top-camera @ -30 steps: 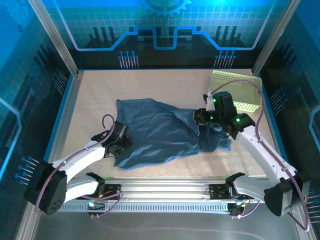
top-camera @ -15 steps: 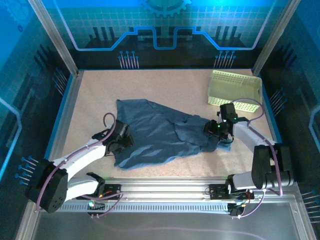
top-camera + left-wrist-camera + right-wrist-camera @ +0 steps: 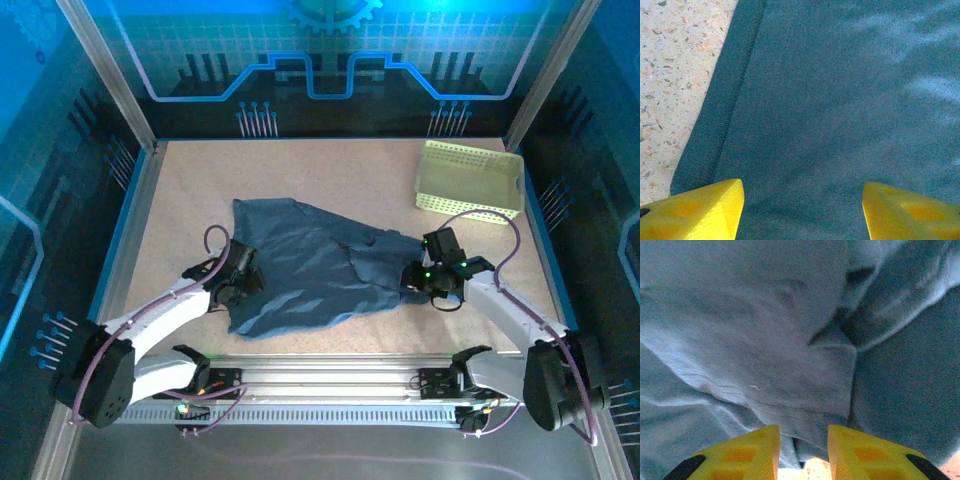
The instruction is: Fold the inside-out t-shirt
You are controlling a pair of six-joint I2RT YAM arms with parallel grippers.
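The slate-blue inside-out t-shirt (image 3: pixel 320 265) lies wrinkled across the middle of the table, its right end bunched. My left gripper (image 3: pixel 243 272) sits low at the shirt's left edge. In the left wrist view it (image 3: pixel 802 207) is open wide over flat fabric (image 3: pixel 840 100), with the hem just left of it. My right gripper (image 3: pixel 415 278) is down at the bunched right end. In the right wrist view its jaws (image 3: pixel 803 450) stand a narrow gap apart, and a folded hem of the shirt (image 3: pixel 830 390) reaches into that gap without being pinched.
A pale yellow-green perforated basket (image 3: pixel 470 180) stands at the back right, apart from the shirt. Speckled tabletop (image 3: pixel 675 75) shows left of the hem. Blue side walls and a metal rail at the near edge bound the table.
My right arm has dropped from above the shirt's right end to its edge; its jaws opened, then narrowed. The bunched right end still reaches about as far right. My left gripper has barely moved.
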